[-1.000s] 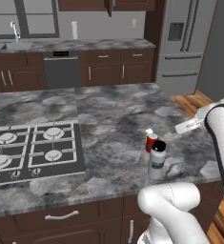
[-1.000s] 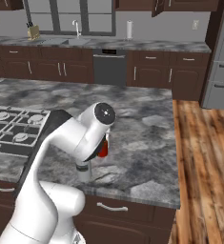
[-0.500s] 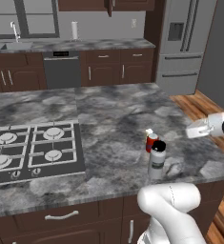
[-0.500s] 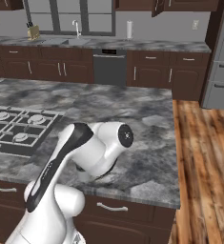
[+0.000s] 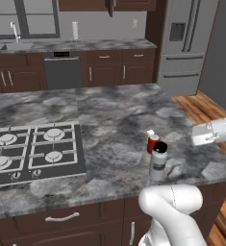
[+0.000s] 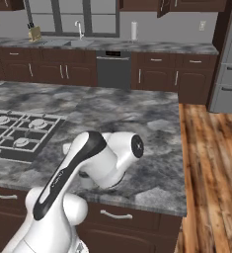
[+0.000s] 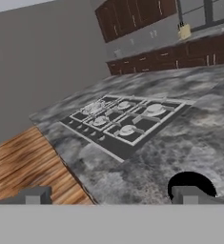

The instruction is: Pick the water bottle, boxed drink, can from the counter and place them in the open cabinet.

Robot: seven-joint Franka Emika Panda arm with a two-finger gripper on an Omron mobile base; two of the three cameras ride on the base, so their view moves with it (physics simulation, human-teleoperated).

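Counter [image 5: 114,115]: cooktop [image 5: 35,151] beside bottle [image 5: 157,161]

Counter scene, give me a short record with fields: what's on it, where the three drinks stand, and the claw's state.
surface: grey marbled counter with a gas cooktop set in on the left
water bottle: upright near the front edge, black cap on
can: red, right behind the bottle
boxed drink: mostly hidden behind the can
claw: open, empty, looking across the counter toward the cooktop
task progress: all three drinks on the counter
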